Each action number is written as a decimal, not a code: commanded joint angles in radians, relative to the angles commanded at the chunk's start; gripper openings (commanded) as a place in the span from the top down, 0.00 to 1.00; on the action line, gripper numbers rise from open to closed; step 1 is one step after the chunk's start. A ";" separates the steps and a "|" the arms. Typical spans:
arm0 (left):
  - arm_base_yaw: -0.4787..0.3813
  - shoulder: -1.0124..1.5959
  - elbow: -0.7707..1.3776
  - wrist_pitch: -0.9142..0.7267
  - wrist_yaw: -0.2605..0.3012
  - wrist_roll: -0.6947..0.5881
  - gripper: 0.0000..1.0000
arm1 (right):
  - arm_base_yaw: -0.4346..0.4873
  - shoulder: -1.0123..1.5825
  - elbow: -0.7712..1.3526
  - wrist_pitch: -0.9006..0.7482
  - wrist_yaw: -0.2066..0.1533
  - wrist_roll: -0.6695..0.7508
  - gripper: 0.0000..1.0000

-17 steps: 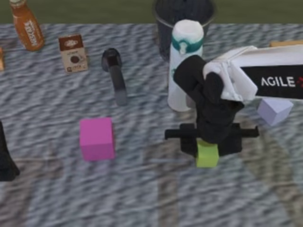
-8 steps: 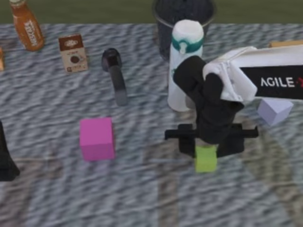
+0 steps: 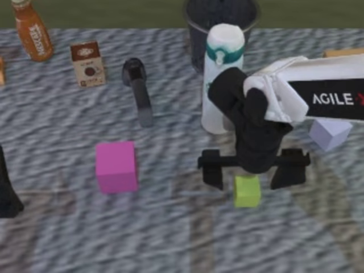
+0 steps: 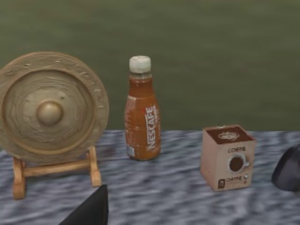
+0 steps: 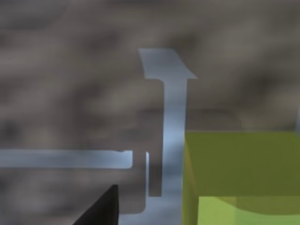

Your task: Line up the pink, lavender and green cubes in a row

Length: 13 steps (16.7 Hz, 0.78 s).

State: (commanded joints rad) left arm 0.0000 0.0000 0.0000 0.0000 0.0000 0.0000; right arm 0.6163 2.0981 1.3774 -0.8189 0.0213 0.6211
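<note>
A: What sits along the table's left side?

B: The left gripper (image 3: 7, 196) is parked at the left edge, only partly in frame; I cannot tell how its fingers stand. At the back there is an orange bottle (image 3: 31, 31) and a brown carton (image 3: 87, 63). The left wrist view also shows a wooden gong (image 4: 50, 112) beside that bottle.

A: And the cubes?

B: The pink cube (image 3: 116, 166) rests left of centre, well apart from the others. The green cube (image 3: 247, 190) lies on the table right of centre. The lavender cube (image 3: 329, 132) sits near the right edge, partly under the right arm.

A: Where is the right gripper?

B: The right gripper (image 3: 253, 169) hangs directly over the green cube, its fingers spread wide, one on each side and clear of the cube. Behind it stand a white bottle (image 3: 223, 74) and a dark bin (image 3: 196, 23), with a black tool (image 3: 137, 90) to their left.
</note>
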 joint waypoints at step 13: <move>0.000 0.000 0.000 0.000 0.000 0.000 0.00 | 0.010 -0.098 0.138 -0.238 -0.001 0.001 0.00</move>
State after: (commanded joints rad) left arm 0.0000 0.0000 0.0000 0.0000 0.0000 0.0000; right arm 0.6262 2.0001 1.5155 -1.0570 0.0205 0.6223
